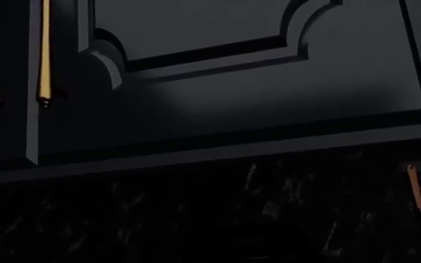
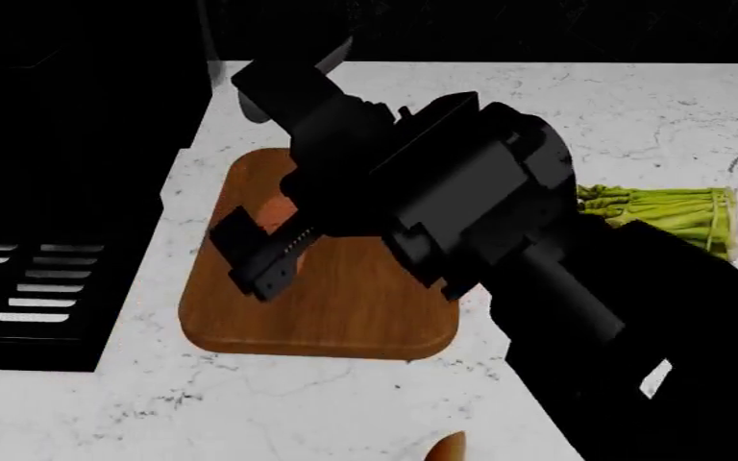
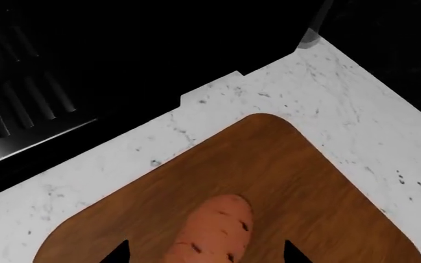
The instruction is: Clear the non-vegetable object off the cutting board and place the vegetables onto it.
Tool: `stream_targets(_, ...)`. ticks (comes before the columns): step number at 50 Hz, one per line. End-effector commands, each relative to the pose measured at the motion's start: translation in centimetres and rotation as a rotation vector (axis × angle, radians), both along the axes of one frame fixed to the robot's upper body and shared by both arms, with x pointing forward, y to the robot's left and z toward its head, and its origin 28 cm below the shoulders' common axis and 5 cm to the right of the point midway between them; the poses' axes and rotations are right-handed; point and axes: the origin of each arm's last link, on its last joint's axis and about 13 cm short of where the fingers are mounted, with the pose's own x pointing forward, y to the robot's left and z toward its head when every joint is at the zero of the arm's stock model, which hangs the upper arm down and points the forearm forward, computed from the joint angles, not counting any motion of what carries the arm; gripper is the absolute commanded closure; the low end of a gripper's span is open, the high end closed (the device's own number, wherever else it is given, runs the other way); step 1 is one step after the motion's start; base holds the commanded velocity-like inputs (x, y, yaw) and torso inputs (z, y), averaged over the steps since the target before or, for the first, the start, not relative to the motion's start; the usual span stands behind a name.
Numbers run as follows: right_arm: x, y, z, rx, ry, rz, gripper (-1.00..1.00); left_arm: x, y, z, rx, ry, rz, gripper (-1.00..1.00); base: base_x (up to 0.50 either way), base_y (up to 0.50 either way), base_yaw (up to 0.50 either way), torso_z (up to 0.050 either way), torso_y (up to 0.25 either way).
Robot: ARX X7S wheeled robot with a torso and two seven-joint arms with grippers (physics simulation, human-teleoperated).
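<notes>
Sweet potato [image 3: 214,230] lay on the board [image 2: 343,307].
Right gripper [image 3: 206,255] straddled it, grip unclear; asparagus [image 2: 664,213] lay off the board.

the sweet potato [image 3: 214,233] lies on the cutting board [image 3: 284,170] between the right jaws; the asparagus bundle [image 2: 664,213] rests on the table [image 2: 343,403], well off to their right.

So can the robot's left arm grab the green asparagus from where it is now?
Probably not. The asparagus lies on the counter behind the big right arm, which blocks that side. The left wrist view shows only dark cabinet doors, so that arm seems aimed elsewhere.
</notes>
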Motion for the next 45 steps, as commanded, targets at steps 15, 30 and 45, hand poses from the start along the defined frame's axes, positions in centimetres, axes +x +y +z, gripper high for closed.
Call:
stream_targets(15, -10.6, -5.0, 4.4, -0.108, -0.076, 0.026, -1.0, 0.1, -0.4, 0.2, 0.001, -0.008, -0.023, -1.0, 0.0, 0.0, 0.0, 0.0, 0.0)
stream_targets(30, -15.1, -7.0, 4.0, -0.2, -0.009, 0.042, -1.0, 0.1, -0.5, 0.1, -0.004, -0.008, -0.027, -1.0, 0.0, 0.0, 0.0, 0.0, 0.0)
stream_targets(45, -17.3, -8.2, 4.1, -0.305, 0.058, 0.088, -1.0, 0.6, -0.6, -0.4, -0.008, 0.0, -0.031, -1.0, 0.0, 0.0, 0.0, 0.0, 0.0)
